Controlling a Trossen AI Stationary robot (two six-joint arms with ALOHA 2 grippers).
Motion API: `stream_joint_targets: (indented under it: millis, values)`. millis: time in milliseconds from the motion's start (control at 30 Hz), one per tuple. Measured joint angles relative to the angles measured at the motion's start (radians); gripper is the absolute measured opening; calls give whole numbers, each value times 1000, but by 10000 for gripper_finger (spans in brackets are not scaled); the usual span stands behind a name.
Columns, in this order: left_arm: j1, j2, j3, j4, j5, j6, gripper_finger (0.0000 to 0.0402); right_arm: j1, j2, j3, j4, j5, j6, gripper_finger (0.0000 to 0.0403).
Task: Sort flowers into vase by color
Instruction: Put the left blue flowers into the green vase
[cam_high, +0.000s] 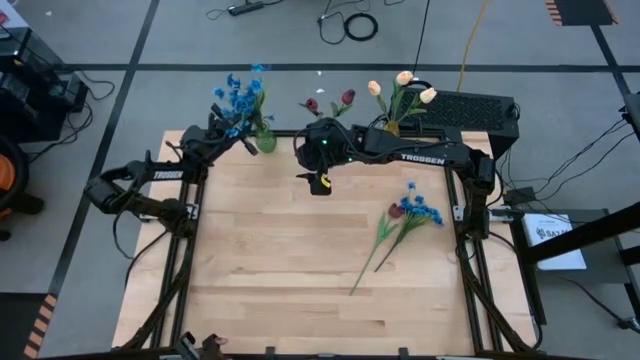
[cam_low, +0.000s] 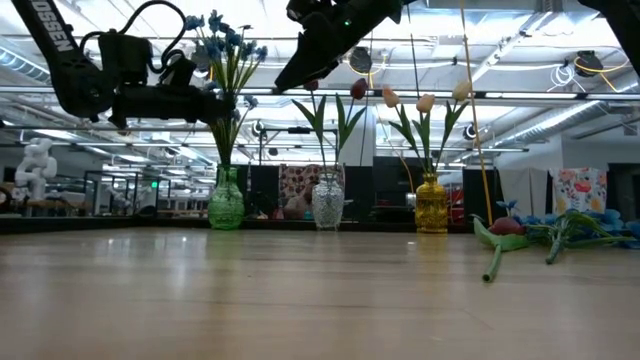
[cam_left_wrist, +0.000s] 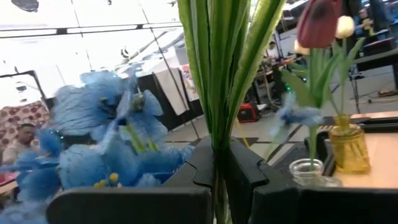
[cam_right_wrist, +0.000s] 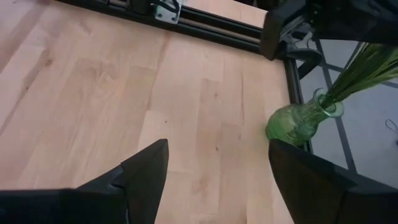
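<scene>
High view, table: a pale wooden table (cam_high: 270, 260) with three vases along its 12 o'clock edge and loose flowers toward 3 o'clock.
Left gripper (cam_high: 243, 141): at about 11 o'clock on the table, fingers clamped on the green stems of the blue flowers (cam_high: 240, 95) that stand in the green vase (cam_high: 265, 141); the left wrist view shows the stems pinched between the two dark fingers (cam_left_wrist: 245, 171).
Right gripper (cam_right_wrist: 214, 168): raised above the table near 12 o'clock, just in from the middle vase, fingers spread wide and holding nothing; the green vase lies ahead of it.
Clear vase (cam_low: 327, 200): middle of the row, holding dark red tulips (cam_low: 358, 89).
Yellow vase (cam_low: 431, 203): at the 1 o'clock end of the row, holding cream-yellow tulips (cam_low: 425, 102).
Loose flowers (cam_high: 405, 222): one dark red tulip and a blue bunch lie flat together at about 3 o'clock, stems pointing toward 6 o'clock, well apart from both grippers.
</scene>
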Motion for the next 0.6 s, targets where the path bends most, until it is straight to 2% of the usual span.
stream_joint_targets:
  millis: [200, 600]
  values:
    - [2, 24, 7, -8, 43, -4, 17, 0, 0, 0, 0, 0, -1, 270]
    - [-5, 36, 7, -42, 62, -4, 17, 0, 0, 0, 0, 2, 2, 270]
